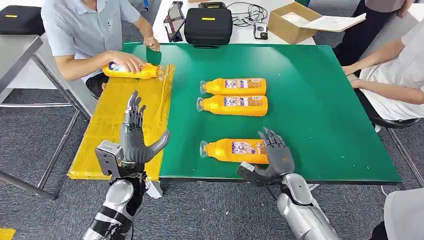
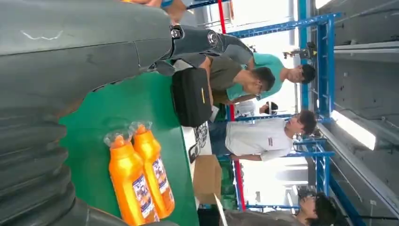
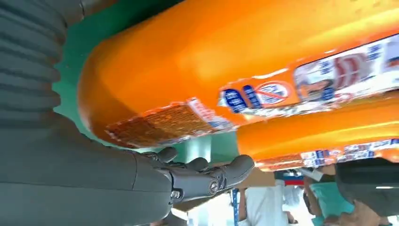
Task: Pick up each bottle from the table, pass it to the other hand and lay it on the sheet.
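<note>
- Your right hand (image 1: 276, 155) rests fingers-spread against the nearest bottle (image 1: 232, 150), not gripping it.
- Left hand (image 1: 134, 142) open, empty, over yellow sheet (image 1: 107, 125).

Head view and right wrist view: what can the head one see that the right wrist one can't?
The head view alone takes in the whole green table, the yellow sheet, a person's hand on a bottle lying at the sheet's far end, the open left robot hand above the sheet, and the black case.

The right wrist view alone gives a close look at the nearest bottle's label.

Both share the nearest bottle, the right robot hand at its base end, green table and another bottle behind.
</note>
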Tool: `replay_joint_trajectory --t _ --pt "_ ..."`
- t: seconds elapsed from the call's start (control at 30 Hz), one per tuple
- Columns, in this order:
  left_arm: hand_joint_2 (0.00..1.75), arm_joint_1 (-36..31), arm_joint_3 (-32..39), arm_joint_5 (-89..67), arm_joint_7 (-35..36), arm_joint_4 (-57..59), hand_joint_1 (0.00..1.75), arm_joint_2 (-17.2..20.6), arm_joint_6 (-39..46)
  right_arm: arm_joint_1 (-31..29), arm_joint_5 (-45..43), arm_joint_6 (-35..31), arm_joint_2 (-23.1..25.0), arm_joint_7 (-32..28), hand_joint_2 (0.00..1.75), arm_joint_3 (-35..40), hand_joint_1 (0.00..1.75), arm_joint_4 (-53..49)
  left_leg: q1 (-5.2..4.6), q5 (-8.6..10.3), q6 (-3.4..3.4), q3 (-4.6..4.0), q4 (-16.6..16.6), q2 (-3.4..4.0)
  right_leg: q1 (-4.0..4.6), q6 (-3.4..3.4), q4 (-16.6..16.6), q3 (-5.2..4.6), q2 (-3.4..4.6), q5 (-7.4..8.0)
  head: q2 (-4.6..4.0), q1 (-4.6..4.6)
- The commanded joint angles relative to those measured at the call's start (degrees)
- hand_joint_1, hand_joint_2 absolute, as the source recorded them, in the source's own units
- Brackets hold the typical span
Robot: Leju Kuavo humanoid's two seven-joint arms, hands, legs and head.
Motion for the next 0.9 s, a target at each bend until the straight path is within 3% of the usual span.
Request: replay_joint_trajectory --t 0.03,0.13,0.17,0.2,0.23,0.37,0.43,0.63,0.8,0.87,0.9 --pt "1.75 -3.4 -2.1 -0.2 0.9 4.0 0.0 0.2 0.4 -5.3 -2.3 5.1 2.0 0.5 1.75 2.7 0.0 9.2 0.01 0.02 -0.03 -0.03 0.0 0.05 0.01 -0.06 0.0 -0.04 0.04 0.03 0.0 -0.02" --pt "1.75 -3.3 -2.3 -0.1 0.9 4.1 0.0 0.3 0.3 -6.9 -1.9 13.1 1.1 5.0 1.75 5.0 0.0 12.8 0.02 0.03 -0.03 0.0 0.0 0.03 0.02 -0.07 0.0 -0.01 0.0 0.03 0.0 -0.02" --pt "1.75 -3.1 -2.2 -0.1 1.1 4.1 0.0 0.3 0.2 -7.2 -1.6 15.1 0.4 6.0 1.75 5.5 0.12 13.5 0.09 0.06 -0.07 -0.04 0.0 0.07 0.1 -0.14 0.0 -0.04 0.03 0.09 0.0 0.0" --pt "1.75 -3.0 -2.2 -0.1 1.0 4.3 0.0 0.3 0.2 -8.0 -1.9 19.4 0.3 8.5 1.75 5.8 1.29 15.6 0.03 0.05 -0.04 0.02 0.0 0.03 0.03 -0.09 0.0 0.01 0.0 0.05 0.0 -0.02" --pt "1.75 -3.1 -2.1 -0.1 1.0 4.4 0.0 0.3 0.1 -8.3 -2.0 20.7 0.1 9.2 1.75 6.0 1.43 16.1 0.04 0.04 -0.04 0.11 0.0 0.09 0.06 -0.09 0.0 0.08 0.06 0.06 0.0 -0.02" --pt "1.75 -3.1 -2.1 -0.1 1.0 4.4 0.0 0.3 0.1 -8.3 -2.0 20.7 -0.1 9.1 1.75 6.0 1.43 16.1 0.05 0.02 0.0 0.47 0.0 0.46 0.09 -0.23 -0.1 0.24 0.38 0.19 0.0 -0.02" --pt "1.75 -3.3 -2.1 -0.1 1.0 4.8 0.0 0.3 0.0 -8.7 -1.8 23.3 -0.1 10.8 1.75 6.7 1.75 16.7 0.07 0.13 -0.01 0.43 0.0 0.3 0.11 -0.19 -0.1 0.18 0.24 0.28 0.0 -0.02" --pt "1.75 -3.7 -1.8 -0.2 1.3 5.3 0.0 0.3 -0.3 -9.4 -2.1 26.6 -0.2 11.7 1.75 7.7 1.75 16.7 0.09 0.35 0.09 0.4 0.0 0.22 0.12 -0.16 -0.2 0.27 0.23 0.51 0.0 0.0" --pt "1.75 -3.7 -1.8 -0.2 1.3 5.2 0.0 0.4 -0.4 -8.7 -3.3 25.6 -0.2 10.5 1.75 7.3 1.75 15.7 0.11 0.36 0.09 0.45 0.0 0.2 0.13 -0.16 -0.2 0.34 0.21 0.52 0.0 0.0" --pt "1.75 -3.2 -1.2 0.3 1.3 4.7 0.0 0.1 -0.3 -6.7 -9.2 24.6 0.7 3.7 1.75 3.7 1.75 13.3 0.13 0.41 0.08 0.39 -0.1 0.18 0.15 -0.19 -0.2 0.29 0.18 0.56 0.0 0.0" --pt "1.75 -3.1 -1.2 0.3 1.3 4.6 0.0 0.2 -0.3 -6.4 -9.3 24.3 1.0 3.7 1.75 3.8 1.75 13.2 0.11 0.36 0.08 0.47 -0.1 0.2 0.13 -0.16 -0.2 0.37 0.21 0.52 0.0 -0.02"
